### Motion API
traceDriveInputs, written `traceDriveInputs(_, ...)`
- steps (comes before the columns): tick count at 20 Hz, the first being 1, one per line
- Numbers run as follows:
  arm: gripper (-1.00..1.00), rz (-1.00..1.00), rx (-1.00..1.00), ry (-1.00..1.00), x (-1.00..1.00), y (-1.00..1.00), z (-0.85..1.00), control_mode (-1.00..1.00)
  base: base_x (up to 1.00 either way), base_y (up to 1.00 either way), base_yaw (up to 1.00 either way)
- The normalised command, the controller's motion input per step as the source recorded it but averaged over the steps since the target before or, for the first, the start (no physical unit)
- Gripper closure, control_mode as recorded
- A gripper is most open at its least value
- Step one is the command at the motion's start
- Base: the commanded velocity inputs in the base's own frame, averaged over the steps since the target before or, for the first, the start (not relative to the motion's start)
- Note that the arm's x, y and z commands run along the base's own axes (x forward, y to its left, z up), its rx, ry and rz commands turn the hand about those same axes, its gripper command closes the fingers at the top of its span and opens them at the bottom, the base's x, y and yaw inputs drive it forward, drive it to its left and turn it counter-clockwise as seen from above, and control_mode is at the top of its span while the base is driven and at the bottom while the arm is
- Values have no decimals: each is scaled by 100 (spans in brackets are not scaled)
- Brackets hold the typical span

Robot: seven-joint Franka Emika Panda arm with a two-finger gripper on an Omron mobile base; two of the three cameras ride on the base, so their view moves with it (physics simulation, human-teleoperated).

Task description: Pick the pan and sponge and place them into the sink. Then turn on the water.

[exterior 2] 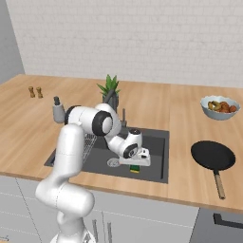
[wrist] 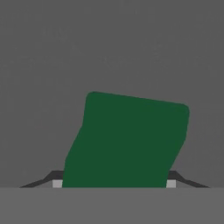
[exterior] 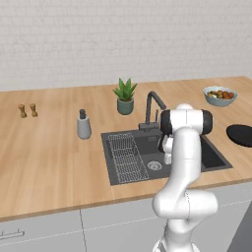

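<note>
- One long light-wood table ran across the room under a pale white brick wall, with grey cabinet fronts below its front edge.
- Set into the table was the dark grey rectangular sink, with a wire rack on its left side, a round metal drain and a dark curved faucet behind it.
- Behind the sink stood a small green plant in a grey pot; to its left were a grey soap bottle and, well apart, two small brown shakers.
- Far right on the table sat a pale bowl of mixed food, and nearer the front edge lay the round black frying pan, its handle pointing toward the front, just beside the sink but outside it.
- The white arm reached down into the sink, with the gripper low over the basin floor near the front wall.
- The gripper's jaws stood partly apart, one on each side of the green-topped, yellow-bottomed sponge, which sat between the dark fingertips in the hand view.
- Whether the fingertips pressed the sponge or merely flanked it could not be told.
- In the right base view the sponge showed just under the gripper, at the basin floor.
</note>
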Motion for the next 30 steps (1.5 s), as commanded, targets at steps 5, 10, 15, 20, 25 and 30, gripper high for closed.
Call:
traceDriveInputs(5,100,0,0,0,26,0,-16,-100,0,0,0)
traceDriveInputs(10,100,0,0,-3,6,0,-7,-100,0,0,0)
traceDriveInputs(15,-100,0,1,-7,-1,0,-1,-100,0,0,0)
traceDriveInputs(20,-100,0,2,-6,-15,0,17,-100,0,0,0)
traceDriveInputs(25,-100,0,1,-5,-12,0,56,-100,0,0,0)
traceDriveInputs(30,-100,0,1,-1,-12,0,85,-100,0,0,0)
